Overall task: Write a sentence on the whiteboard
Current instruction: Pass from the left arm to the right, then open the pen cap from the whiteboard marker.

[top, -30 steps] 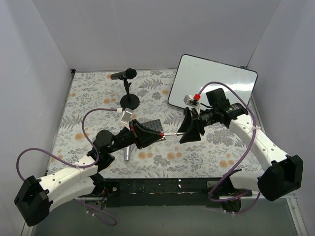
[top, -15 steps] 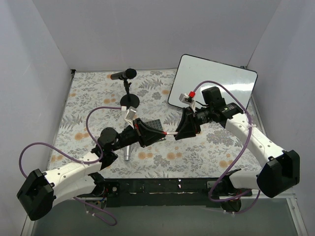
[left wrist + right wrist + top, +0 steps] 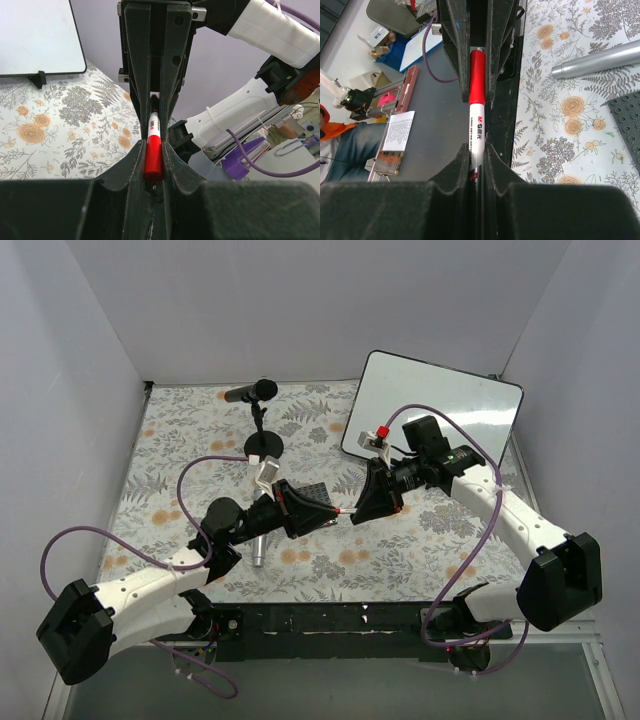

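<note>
The whiteboard leans upright at the back right, and its lower corner shows in the left wrist view. Its face looks plain white, and the sentence is out of view. A marker with a red cap and white barrel hangs level between both grippers, above the table's middle. My left gripper is shut on the red cap end. My right gripper is shut on the white barrel, tip to tip with the left one.
A dark perforated square plate lies under the left gripper, with a silver cylinder near it on the floral cloth. A black microphone on a round-based stand is at the back centre. White walls enclose the table.
The right arm has slid left onto the marker's free end, and its jaws have closed on the barrel. The left gripper has kept its hold on the cap.
</note>
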Tool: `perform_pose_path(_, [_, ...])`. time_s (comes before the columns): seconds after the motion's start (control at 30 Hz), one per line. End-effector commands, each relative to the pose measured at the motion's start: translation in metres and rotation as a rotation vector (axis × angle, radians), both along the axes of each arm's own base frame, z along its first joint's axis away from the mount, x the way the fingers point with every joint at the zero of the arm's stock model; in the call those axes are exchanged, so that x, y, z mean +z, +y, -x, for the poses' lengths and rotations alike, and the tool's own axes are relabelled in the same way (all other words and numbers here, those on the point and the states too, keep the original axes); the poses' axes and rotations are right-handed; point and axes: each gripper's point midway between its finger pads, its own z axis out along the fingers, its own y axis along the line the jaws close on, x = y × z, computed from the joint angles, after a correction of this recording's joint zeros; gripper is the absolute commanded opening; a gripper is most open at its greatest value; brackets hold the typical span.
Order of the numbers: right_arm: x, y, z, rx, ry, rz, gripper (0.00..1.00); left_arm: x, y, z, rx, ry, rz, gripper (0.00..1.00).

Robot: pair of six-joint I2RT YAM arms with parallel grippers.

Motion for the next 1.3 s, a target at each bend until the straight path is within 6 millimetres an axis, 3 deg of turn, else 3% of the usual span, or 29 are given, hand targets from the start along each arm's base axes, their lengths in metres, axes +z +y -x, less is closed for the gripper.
perform_pose_path(0.0, [0.024, 0.005, 0.009, 0.080, -0.068, -0.087, 0.01, 0.019, 0.002, 0.001, 0.012, -0.067, 0.037, 0.00])
perform_pose_path(0.6, [0.016, -0.005, 0.014, 0.088, -0.226, -0.052, 0.01, 0.026, 0.022, 0.001, 0.053, -0.125, 0.007, 0.00])
perform_pose_path(0.87, [0.002, -0.008, 0.009, 0.064, -0.253, 0.007, 0.01, 0.032, 0.035, 0.001, 0.091, -0.161, -0.025, 0.00])
perform_pose_path(1.07, [-0.009, -0.014, -0.003, 0.013, -0.292, 0.070, 0.01, 0.023, 0.045, -0.003, 0.148, -0.146, -0.087, 0.00])
perform_pose_path(1.17, [-0.016, -0.024, -0.017, -0.053, -0.347, 0.123, 0.01, 0.008, 0.055, -0.011, 0.214, -0.110, -0.173, 0.00])
perform_pose_path(1.27, [-0.028, -0.040, -0.033, -0.153, -0.399, 0.184, 0.01, -0.025, 0.068, -0.021, 0.299, -0.001, -0.300, 0.00])
